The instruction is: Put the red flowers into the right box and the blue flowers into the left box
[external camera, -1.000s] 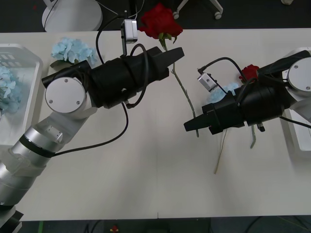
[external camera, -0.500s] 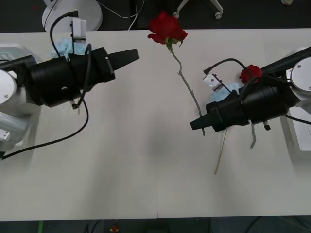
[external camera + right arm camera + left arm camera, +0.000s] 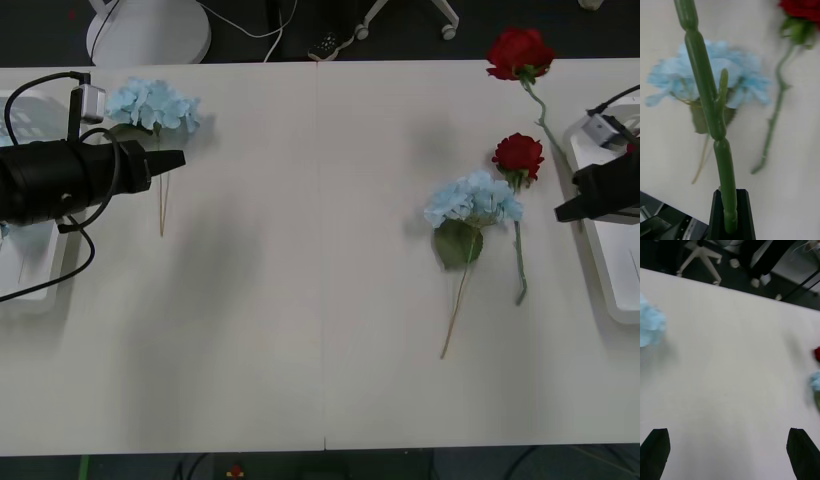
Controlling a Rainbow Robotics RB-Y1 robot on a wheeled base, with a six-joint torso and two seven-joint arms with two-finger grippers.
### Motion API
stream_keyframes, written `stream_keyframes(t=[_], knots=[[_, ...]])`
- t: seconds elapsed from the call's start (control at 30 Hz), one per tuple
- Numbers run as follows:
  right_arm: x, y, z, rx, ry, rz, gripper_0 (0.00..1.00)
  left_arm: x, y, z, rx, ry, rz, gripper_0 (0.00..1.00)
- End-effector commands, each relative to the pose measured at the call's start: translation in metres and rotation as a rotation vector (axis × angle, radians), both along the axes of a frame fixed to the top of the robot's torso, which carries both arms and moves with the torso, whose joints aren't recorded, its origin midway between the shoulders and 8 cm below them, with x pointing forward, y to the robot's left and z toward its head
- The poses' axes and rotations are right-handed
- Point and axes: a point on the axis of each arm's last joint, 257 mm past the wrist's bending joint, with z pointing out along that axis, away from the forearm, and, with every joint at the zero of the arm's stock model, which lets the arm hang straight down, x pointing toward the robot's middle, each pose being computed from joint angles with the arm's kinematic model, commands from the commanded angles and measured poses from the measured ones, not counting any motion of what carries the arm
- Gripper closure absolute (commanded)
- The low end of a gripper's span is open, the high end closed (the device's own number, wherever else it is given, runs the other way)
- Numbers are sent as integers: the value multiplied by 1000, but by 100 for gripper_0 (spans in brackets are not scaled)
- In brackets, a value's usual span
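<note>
Clamping a red rose (image 3: 519,50) stem, right gripper (image 3: 731,217), left gripper (image 3: 728,452) spread empty

No readable text, labels, brands, numbers or signs anywhere.

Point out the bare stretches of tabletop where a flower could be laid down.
The widest bare stretch lies mid-table, between the pale-blue flower cluster near the left pincer and the pale-blue cluster with broad green leaf. The table's near edge is bare too. It is crowded around the deep-red rose by the right pincer.

Office (swivel-chair bases (image 3: 408,18) behind white table (image 3: 320,300)).
</note>
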Motion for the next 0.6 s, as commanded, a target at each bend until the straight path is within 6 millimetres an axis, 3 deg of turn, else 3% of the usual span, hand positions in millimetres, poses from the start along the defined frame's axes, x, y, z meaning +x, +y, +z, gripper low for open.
stream_keyframes(t=[0.03,0.2,0.3,0.47,0.6], knots=[[4,-93,47,-164,-40,-115,100,45,29,28,99,-24,99,10],[-24,-196,48,-339,29,-271,100,83,54,12,263,13,193,10],[-39,-238,41,-427,63,-328,100,97,67,5,330,39,235,10],[-51,-285,13,-575,93,-376,100,111,83,-11,413,88,292,11],[-57,-294,-24,-627,124,-378,100,120,75,-28,449,109,308,11]])
